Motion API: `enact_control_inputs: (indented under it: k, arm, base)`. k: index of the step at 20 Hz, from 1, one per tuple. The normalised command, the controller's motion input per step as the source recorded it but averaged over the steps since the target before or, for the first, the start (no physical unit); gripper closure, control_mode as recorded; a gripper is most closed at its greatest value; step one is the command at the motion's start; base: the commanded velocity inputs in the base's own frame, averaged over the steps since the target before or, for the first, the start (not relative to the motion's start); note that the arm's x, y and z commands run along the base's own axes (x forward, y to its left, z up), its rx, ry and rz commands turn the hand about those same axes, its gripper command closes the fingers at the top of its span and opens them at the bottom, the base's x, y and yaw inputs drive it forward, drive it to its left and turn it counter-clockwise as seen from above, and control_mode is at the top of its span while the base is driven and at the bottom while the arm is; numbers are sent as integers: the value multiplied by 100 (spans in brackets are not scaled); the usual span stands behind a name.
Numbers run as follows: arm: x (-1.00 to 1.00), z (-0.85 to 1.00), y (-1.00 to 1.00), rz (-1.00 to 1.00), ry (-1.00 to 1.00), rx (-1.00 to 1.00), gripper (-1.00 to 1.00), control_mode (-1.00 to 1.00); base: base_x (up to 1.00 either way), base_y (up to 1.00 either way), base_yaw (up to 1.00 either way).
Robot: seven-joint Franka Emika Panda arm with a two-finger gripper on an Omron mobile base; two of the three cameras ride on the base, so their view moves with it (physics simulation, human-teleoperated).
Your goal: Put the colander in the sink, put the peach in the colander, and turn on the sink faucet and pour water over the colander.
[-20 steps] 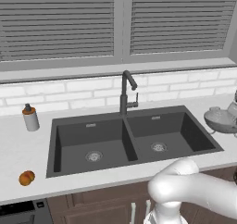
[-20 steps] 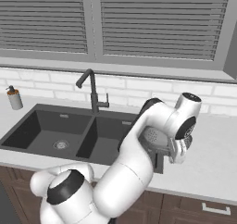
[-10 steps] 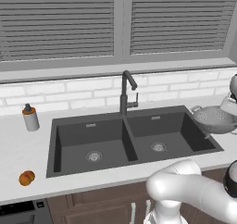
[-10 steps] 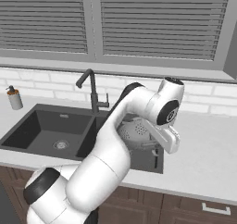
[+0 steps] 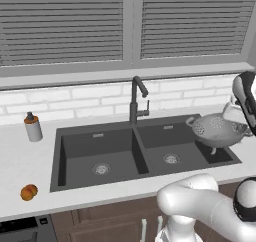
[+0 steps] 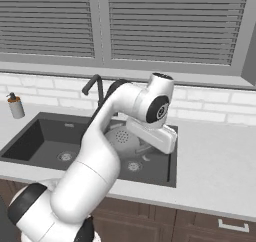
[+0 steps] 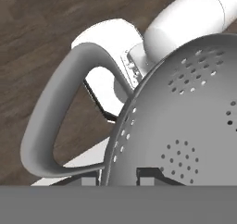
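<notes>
The colander (image 5: 216,129), a silver perforated bowl, hangs tilted above the right basin of the dark sink (image 5: 95,137), near its right edge. My gripper (image 7: 119,177) is shut on its rim beside a loop handle (image 7: 48,119); in the hand view the rim runs between my two fingertips (image 7: 90,178). In the right base view the colander (image 6: 119,137) shows partly behind my arm. The sink faucet (image 5: 136,99) stands behind the divider, spout toward the right basin. The peach (image 5: 29,191) lies on the counter at the front left, far from the gripper.
A grey bottle with a dark-orange cap (image 5: 33,127) stands on the counter left of the sink. A white brick backsplash and a window with shut blinds run behind. Counter (image 6: 215,156) stretches right of the sink.
My arm has swung left with the colander in its grip, from over the right counter to above the right basin. The peach, bottle and faucet have not moved.
</notes>
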Motion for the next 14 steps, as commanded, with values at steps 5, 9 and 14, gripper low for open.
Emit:
enact_control_inputs:
  k: [5,9,14]
  arm:
    - [2,10,74,28,-1,7,100,-100]
    - [14,4,83,27,0,11,100,-100]
    - [17,0,82,22,0,17,100,-100]
  base:
    - [0,0,0]
    - [0,0,0]
    - [0,0,0]
